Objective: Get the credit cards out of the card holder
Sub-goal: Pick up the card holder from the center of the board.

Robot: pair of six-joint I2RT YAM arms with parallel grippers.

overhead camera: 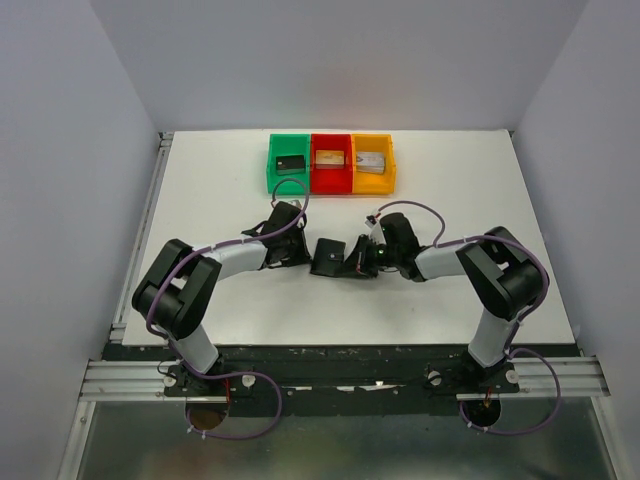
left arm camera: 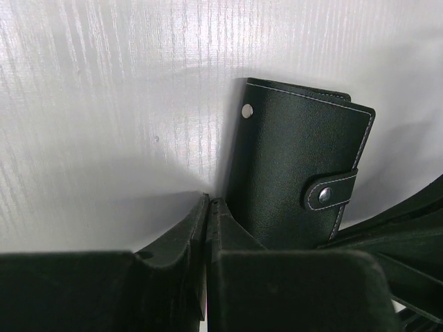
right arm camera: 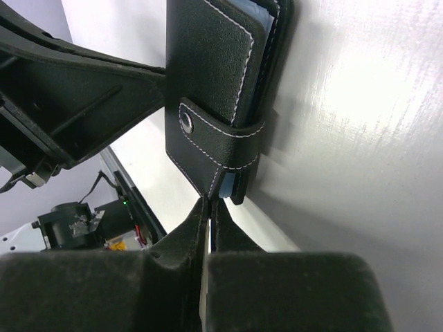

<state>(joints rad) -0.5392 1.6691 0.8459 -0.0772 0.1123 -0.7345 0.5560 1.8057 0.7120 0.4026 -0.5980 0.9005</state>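
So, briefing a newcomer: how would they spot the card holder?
Find the three coloured bins at the table's far edge. Nearer than the red bin, between the left arm and right arm, sits the card holder: flat, black, white-stitched, with a snap strap.

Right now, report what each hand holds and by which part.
Right hand pinches the card holder by its cover edge below the snap strap. Left hand is shut beside its corner; grip cannot be told.
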